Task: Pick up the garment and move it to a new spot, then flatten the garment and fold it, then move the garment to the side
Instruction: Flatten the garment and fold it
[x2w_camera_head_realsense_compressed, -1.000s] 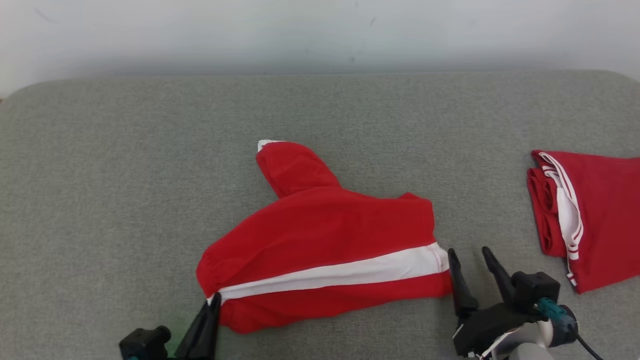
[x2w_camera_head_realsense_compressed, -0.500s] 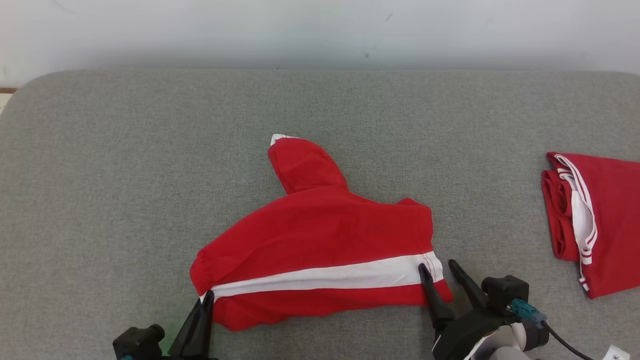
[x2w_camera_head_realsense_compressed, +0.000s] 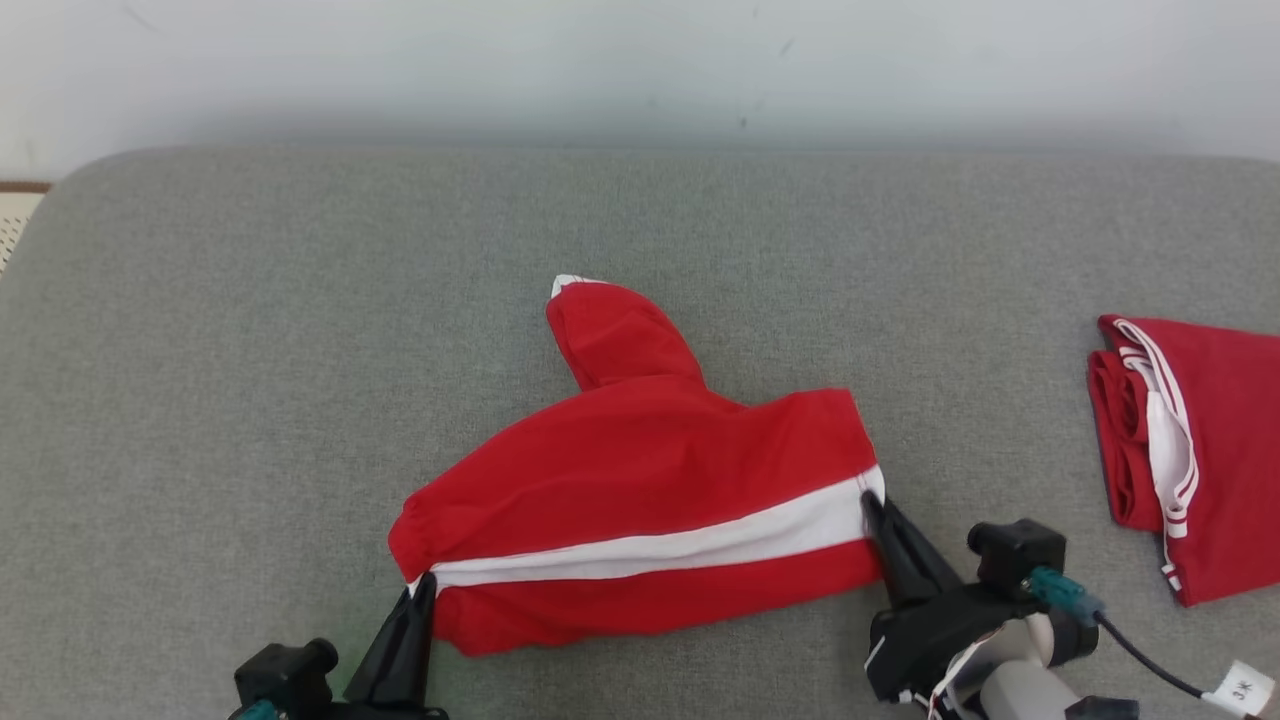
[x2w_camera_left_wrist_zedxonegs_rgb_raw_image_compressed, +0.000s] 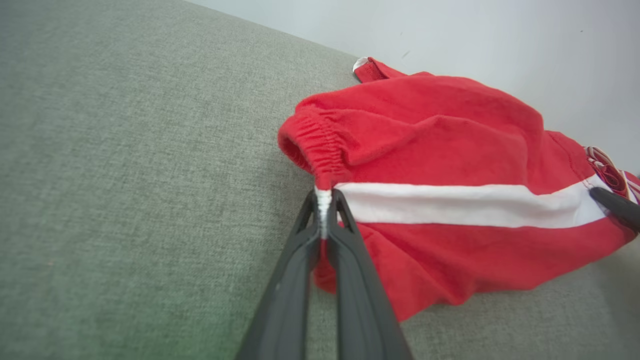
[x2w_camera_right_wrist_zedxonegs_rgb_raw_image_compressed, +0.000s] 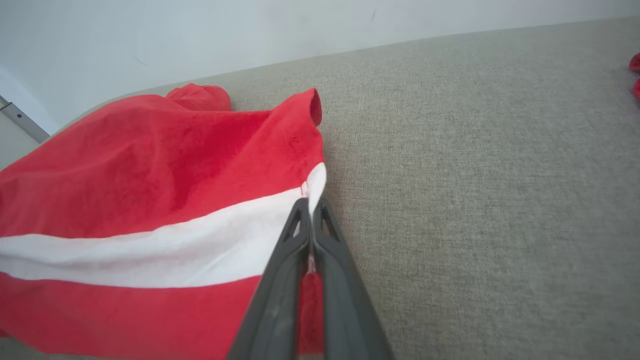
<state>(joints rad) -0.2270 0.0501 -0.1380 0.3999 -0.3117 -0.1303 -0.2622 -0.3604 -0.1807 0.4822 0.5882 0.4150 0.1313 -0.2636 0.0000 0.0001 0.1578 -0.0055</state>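
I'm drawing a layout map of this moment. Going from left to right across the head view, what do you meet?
In order: left gripper pinching one end → red garment → right gripper pinching the other end → folded red clothes near the right edge.

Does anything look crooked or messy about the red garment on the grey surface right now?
Yes. The red garment lies askew and bunched, its white stripe slanting, with one section poking toward the far edge. The left gripper and right gripper pinch the stripe's ends. The folded garment at the right looks tidy.
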